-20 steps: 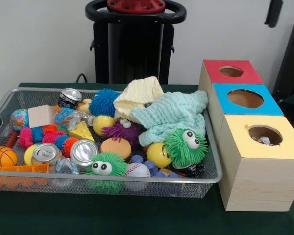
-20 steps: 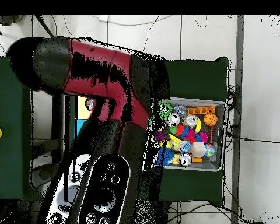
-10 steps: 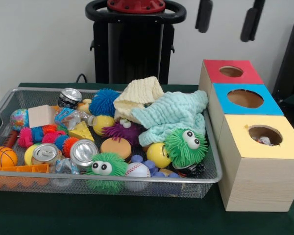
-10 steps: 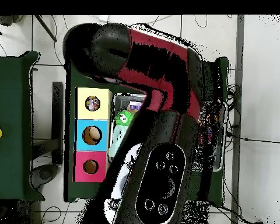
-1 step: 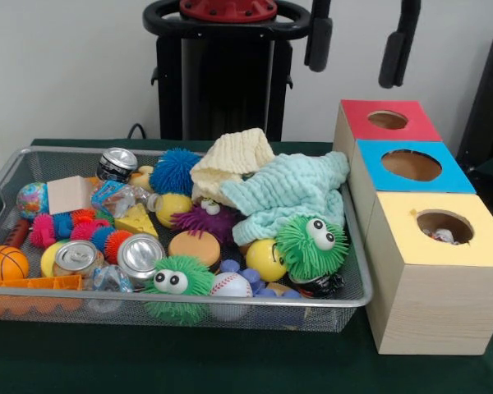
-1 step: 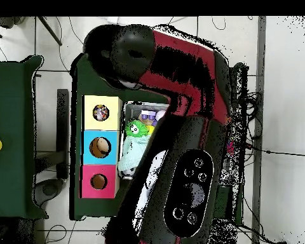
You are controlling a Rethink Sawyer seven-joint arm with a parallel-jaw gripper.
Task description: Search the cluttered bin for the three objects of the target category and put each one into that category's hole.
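Gripper [image 5: 357, 45], fingers spread and empty, hangs at upper right above the bin [image 5: 357, 291]; the soft, light green fuzzy toy [image 5: 311, 245] likely squashes, best pinched mid-body.

Table [image 5: 230, 365] draped in dark green cloth. Resting directly on it: a wire mesh bin [image 5: 345, 300] heaped with toys, and just beside that a row of three wooden boxes, topped yellow [image 5: 440, 283], blue [image 5: 378, 176] and red [image 5: 357, 119], each with a round hole
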